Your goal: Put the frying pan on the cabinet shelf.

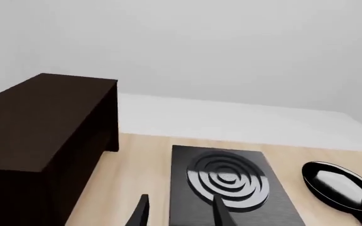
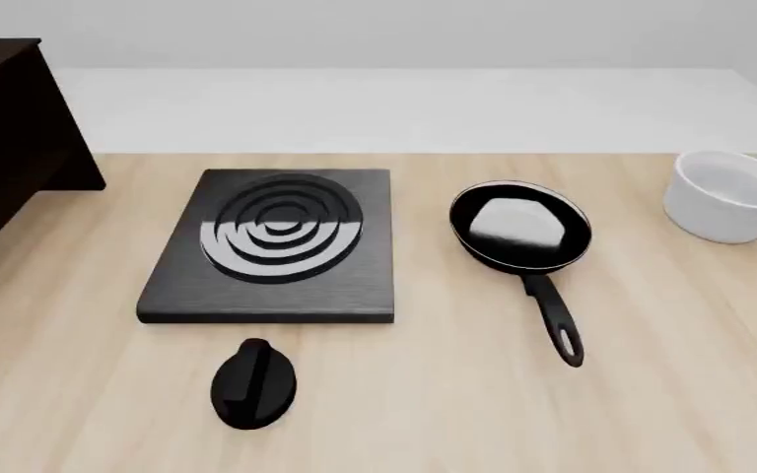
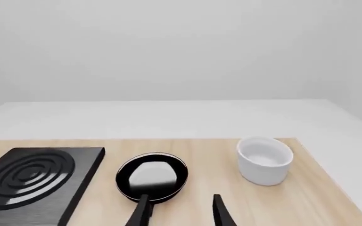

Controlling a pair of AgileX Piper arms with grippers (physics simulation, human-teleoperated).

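The frying pan (image 2: 520,228) lies flat on the light tabletop to the right of the burner plate, its long handle (image 2: 556,320) pointing toward the arms' side. My right gripper (image 3: 179,214) is open and empty, hovering short of the frying pan (image 3: 152,176), with one finger (image 3: 141,214) in line with the handle. My left gripper (image 1: 179,214) is open and empty too, to the left of the burner plate, with the frying pan (image 1: 341,186) off to one side. The dark brown cabinet (image 1: 36,127) shows only its flat top board and a side, and it stands at the table's far left (image 2: 4,138).
A square black burner plate (image 2: 273,246) with concentric rings sits left of centre. A black oval knob (image 2: 253,384) lies in front of it. A white bowl (image 2: 729,195) stands at the right edge of the table, beyond the pan.
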